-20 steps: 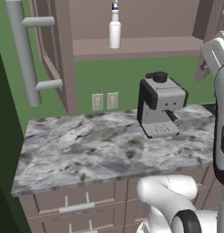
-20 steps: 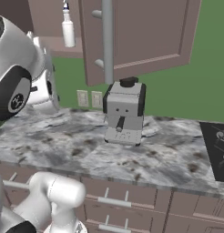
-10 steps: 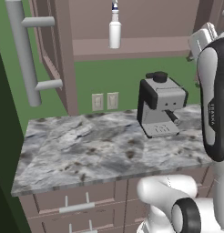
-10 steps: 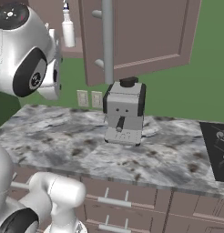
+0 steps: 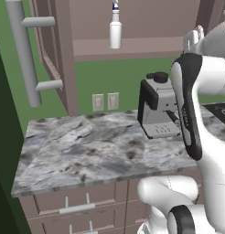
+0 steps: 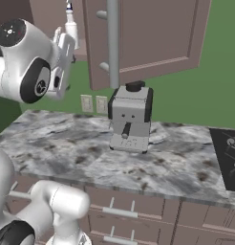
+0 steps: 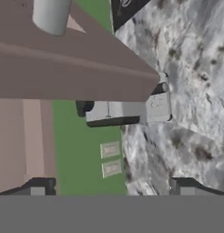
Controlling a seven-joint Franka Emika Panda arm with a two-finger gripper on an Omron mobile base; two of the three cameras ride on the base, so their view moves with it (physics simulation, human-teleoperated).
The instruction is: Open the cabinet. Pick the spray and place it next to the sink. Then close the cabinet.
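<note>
The robot's two-finger gripper (image 7: pixel 109 186), its dark fingers spread wide and holding nothing, hangs above the grey marbled stone counter (image 5: pixel 87 151), while the small white spray bottle (image 5: pixel 115 29) stands upright farther back on the open mauve-brown cabinet's shelf (image 5: pixel 132 45).

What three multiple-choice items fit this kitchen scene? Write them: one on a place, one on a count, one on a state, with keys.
1. Where is the spray?
A. on the cabinet shelf
B. on the counter
C. in a drawer

2. How many wall outlets are beside the coffee machine?
A. one
B. two
C. four

3. How do the cabinet doors stand?
A. shut
B. one open
C. both swung open

Answers: 1 A, the bottle stands upright on the shelf. 2 B, two plates sit side by side. 3 C, a door hangs out at each side.
</note>
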